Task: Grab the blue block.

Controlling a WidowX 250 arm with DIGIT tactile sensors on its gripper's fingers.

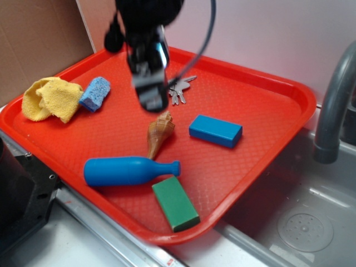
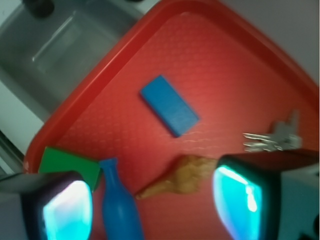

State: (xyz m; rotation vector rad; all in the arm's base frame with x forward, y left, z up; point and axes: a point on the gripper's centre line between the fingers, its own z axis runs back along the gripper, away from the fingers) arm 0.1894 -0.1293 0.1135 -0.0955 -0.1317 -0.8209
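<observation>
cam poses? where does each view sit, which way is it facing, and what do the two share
Exterior: off the tray's front corner, raised, looking down; the gripper hangs blurred over the shell.
Wrist: on the gripper, looking down; both fingers frame the bottom edge.
Shared: blue block, shell, blue bottle toy, green block, keys, sink.

Red tray [image 1: 267, 83] sits beside a sink basin [image 1: 311, 222], grey faucet [image 1: 334, 105] at right. Gripper [image 1: 151, 95] hangs blurred above tray centre, over the keys [image 1: 181, 89]; fingers wide open. Blue block [image 1: 215, 130] lies flat, right of a brown seashell [image 1: 159, 133]. Blue bottle-shaped toy [image 1: 125, 170] lies on its side, green block [image 1: 175, 203] just beside its neck. Yellow cloth [image 1: 50, 99] touches a light-blue sponge [image 1: 95, 93] at far left.
</observation>
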